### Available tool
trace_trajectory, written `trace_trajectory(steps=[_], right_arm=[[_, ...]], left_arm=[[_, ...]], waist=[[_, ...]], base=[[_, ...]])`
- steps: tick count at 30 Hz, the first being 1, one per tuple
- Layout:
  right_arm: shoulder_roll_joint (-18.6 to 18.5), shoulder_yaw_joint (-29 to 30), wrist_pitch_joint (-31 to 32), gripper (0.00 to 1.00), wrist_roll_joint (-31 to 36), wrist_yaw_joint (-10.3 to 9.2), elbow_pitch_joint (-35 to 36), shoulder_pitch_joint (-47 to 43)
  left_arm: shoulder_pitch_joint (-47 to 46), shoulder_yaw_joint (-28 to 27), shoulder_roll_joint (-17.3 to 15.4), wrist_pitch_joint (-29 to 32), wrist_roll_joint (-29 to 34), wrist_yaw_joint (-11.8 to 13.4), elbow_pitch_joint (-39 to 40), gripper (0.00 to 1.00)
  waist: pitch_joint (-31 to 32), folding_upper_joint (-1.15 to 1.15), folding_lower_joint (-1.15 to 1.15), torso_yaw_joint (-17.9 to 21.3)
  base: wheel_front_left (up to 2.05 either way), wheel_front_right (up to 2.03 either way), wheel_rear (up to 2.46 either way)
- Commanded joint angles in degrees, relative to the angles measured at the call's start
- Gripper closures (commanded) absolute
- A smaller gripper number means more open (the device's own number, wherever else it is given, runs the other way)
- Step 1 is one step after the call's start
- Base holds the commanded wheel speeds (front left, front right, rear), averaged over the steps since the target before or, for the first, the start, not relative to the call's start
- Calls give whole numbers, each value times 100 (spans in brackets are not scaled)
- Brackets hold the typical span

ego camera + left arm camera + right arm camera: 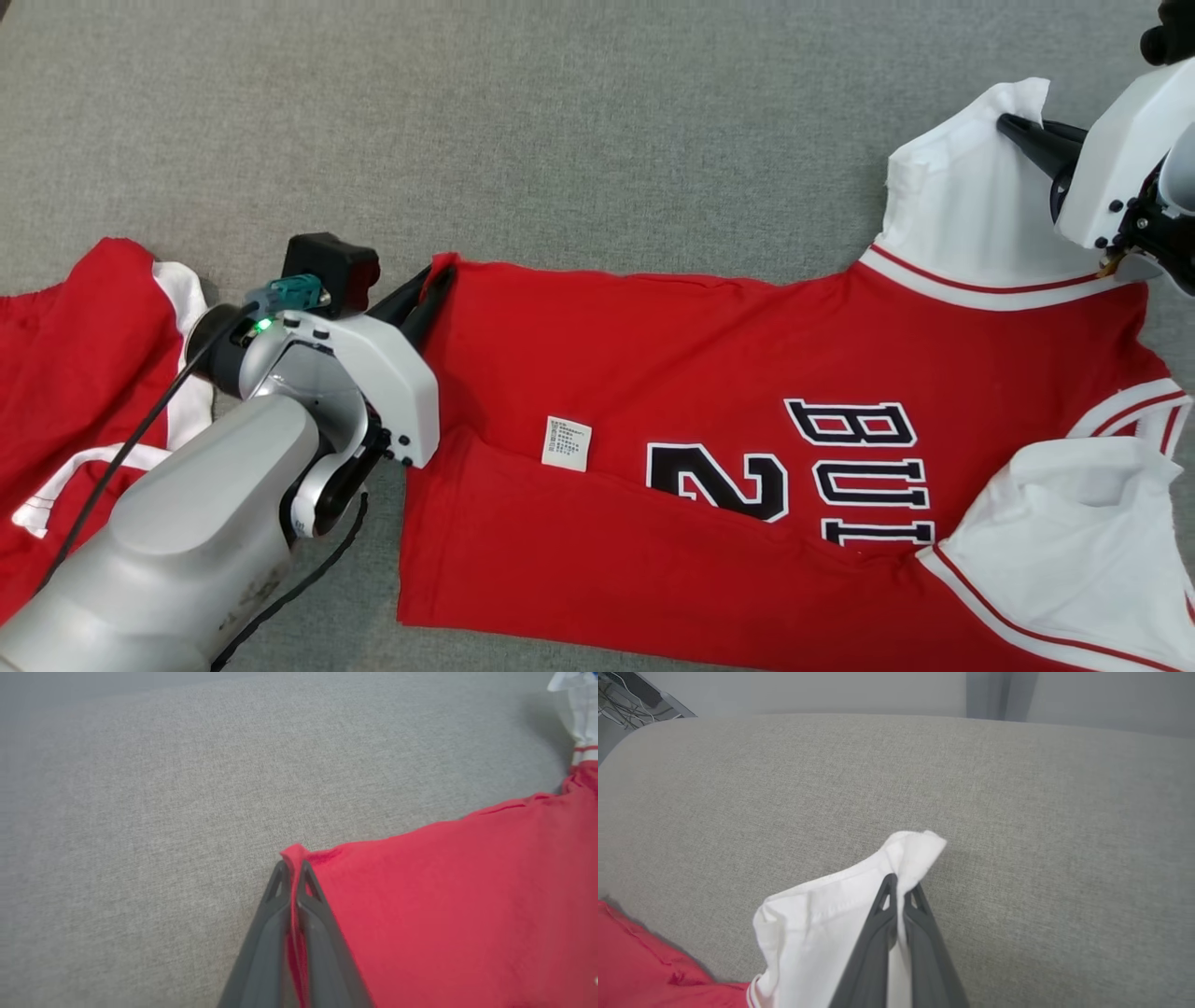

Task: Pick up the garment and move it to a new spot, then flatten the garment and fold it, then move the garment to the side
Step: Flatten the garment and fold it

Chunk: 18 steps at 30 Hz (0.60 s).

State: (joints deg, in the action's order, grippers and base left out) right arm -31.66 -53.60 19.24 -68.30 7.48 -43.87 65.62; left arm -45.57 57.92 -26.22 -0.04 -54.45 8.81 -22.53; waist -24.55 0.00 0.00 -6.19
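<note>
Red jersey held at two corners, spread on the grey bench.

The bench (597, 140) carries the jersey (709, 355), which lies across the middle of the head view and runs toward 4 o'clock, lettering up, with a crease along its length. A second red garment (75, 373) lies apart at 9 o'clock. The left hand (431, 285), at the jersey's 10 o'clock corner, has its fingers pinched together on the red hem. The right hand (1008, 124), at 2 o'clock, is clamped on the tip of the far white sleeve (962, 205). A small white label (567, 442) sits on the crease.
</note>
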Motion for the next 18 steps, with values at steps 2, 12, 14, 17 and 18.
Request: trace_trajectory(steps=[2,12,14,17,18], right_arm=[[-64,-41,-181,100,-82,4,36,-77],[-226,-330,-109,100,-682,4,465,-500],[-278,-363,-65,100,-816,4,595,-558],[-382,-417,-59,100,-939,4,735,-642],[-417,-455,-52,100,-954,4,741,-665]], left_arm=[[113,-31,-80,-16,-57,-10,0,100],[503,-130,-471,149,-425,-135,279,100],[579,-168,-561,206,-549,-230,368,100],[661,-218,-732,348,-746,-376,474,100],[672,-236,-800,390,-801,-408,492,100]], waist=[[155,0,0,73],[648,0,0,336],[735,0,0,388],[856,0,0,469],[895,0,0,497]], base=[[0,0,0],[0,0,0],[0,0,0],[0,0,0],[0,0,0]])
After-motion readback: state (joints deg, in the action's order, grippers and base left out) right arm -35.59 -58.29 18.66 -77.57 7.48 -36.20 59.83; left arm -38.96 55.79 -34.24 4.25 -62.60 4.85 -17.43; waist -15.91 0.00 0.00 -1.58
